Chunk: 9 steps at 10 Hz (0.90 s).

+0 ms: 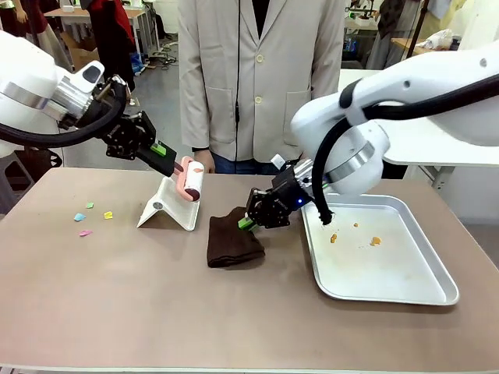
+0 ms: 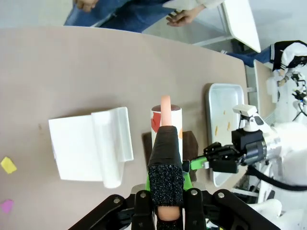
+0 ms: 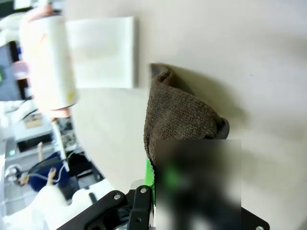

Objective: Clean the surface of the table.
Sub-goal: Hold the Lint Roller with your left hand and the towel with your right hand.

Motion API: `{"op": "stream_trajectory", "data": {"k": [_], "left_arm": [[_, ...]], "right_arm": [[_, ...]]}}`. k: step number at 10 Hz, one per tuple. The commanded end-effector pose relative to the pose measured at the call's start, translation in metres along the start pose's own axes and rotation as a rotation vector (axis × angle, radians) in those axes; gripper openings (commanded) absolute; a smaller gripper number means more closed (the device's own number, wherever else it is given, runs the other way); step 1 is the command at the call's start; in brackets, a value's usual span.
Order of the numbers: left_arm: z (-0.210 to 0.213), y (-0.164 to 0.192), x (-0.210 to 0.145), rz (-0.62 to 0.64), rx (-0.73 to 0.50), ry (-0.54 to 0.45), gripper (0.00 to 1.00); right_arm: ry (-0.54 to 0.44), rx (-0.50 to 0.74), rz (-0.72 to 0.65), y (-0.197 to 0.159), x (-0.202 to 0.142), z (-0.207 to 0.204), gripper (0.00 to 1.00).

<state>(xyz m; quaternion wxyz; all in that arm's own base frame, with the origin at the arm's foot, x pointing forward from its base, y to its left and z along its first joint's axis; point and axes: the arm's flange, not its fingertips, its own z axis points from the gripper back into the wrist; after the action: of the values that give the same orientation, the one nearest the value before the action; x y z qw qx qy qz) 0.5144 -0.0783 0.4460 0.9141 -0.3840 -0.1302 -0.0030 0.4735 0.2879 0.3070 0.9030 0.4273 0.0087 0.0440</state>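
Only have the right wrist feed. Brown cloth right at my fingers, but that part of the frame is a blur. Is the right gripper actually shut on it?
Observer: Yes. In the front view the right gripper is shut on one raised corner of the brown cloth; the rest of the cloth lies on the table.
Operator: Any debris on the table I can't see?
Observer: Small coloured scraps lie on the robot's left part of the table, on the far side of the white stand from the cloth.
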Motion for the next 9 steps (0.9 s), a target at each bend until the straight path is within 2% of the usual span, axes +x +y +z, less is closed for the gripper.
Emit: {"op": "stream_trajectory", "data": {"k": [1,2,4,5,7,9], "left_arm": [[0.024,0.004,-0.013,0.037,-0.09,0.048,0.0],[0.041,0.008,-0.017,0.062,-0.132,0.029,0.0],[0.075,0.027,-0.029,0.077,-0.201,-0.01,0.0],[0.09,0.036,-0.036,0.052,-0.24,0.014,0.0],[0.129,0.06,-0.048,0.039,-0.238,0.019,0.0],[0.179,0.097,-0.062,0.012,-0.248,0.017,0.0]], "right_arm": [[0.034,0.19,0.083,-0.02,-0.024,0.045,0.0],[0.023,0.312,0.125,-0.02,-0.031,0.072,0.0],[0.008,0.478,0.074,-0.024,-0.045,0.117,0.0],[-0.033,0.521,0.062,-0.025,-0.058,0.138,0.0],[-0.087,0.634,0.011,-0.032,-0.093,0.19,0.0],[-0.183,0.667,-0.074,-0.056,-0.128,0.245,0.0]]}}
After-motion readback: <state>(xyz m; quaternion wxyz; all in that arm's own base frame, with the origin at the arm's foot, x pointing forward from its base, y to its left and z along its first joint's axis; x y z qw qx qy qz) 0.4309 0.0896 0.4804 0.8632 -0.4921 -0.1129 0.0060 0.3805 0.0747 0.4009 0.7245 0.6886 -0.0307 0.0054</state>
